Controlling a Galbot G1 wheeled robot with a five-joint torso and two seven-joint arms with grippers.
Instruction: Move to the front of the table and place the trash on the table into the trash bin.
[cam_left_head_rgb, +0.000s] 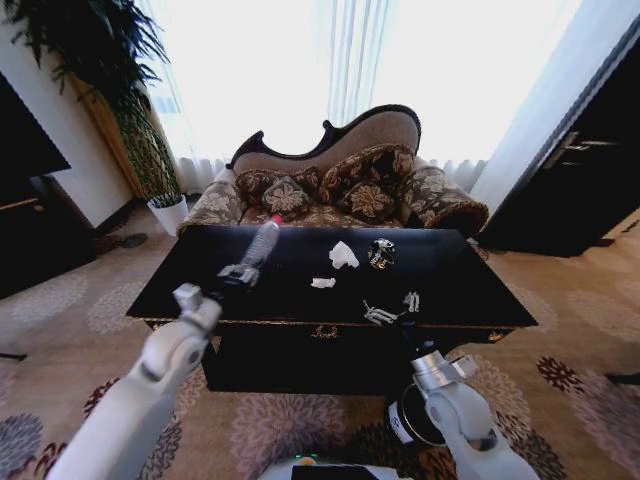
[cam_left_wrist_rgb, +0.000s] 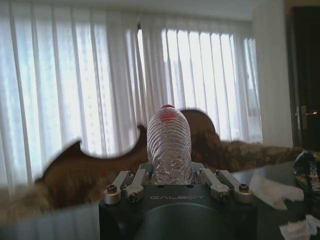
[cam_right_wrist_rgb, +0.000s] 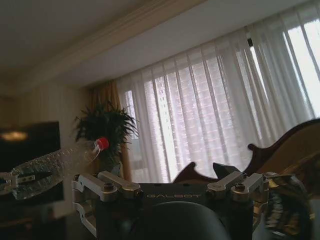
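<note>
The left tool (cam_left_head_rgb: 240, 274) is clamped on the base of the clear bottle (cam_left_head_rgb: 262, 243), held left of centre in the head view above the tabletop (cam_left_head_rgb: 460, 285). An empty, light, slippery shell is judged; the ribbed lower body suits gripping. The right tool (cam_left_head_rgb: 392, 309) is spread wide, right of centre. The tissue (cam_left_head_rgb: 343, 255), scrap (cam_left_head_rgb: 323, 283) and can (cam_left_head_rgb: 381, 253) are left lying mid-frame.

Clear bottle (cam_left_head_rgb: 261, 243) (red cap), glossy black table (cam_left_head_rgb: 470, 290).

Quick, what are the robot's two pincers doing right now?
Left pincer: closed on the plastic bottle, held above the table.
Right pincer: open, holding nothing, over the table near its front edge.
</note>
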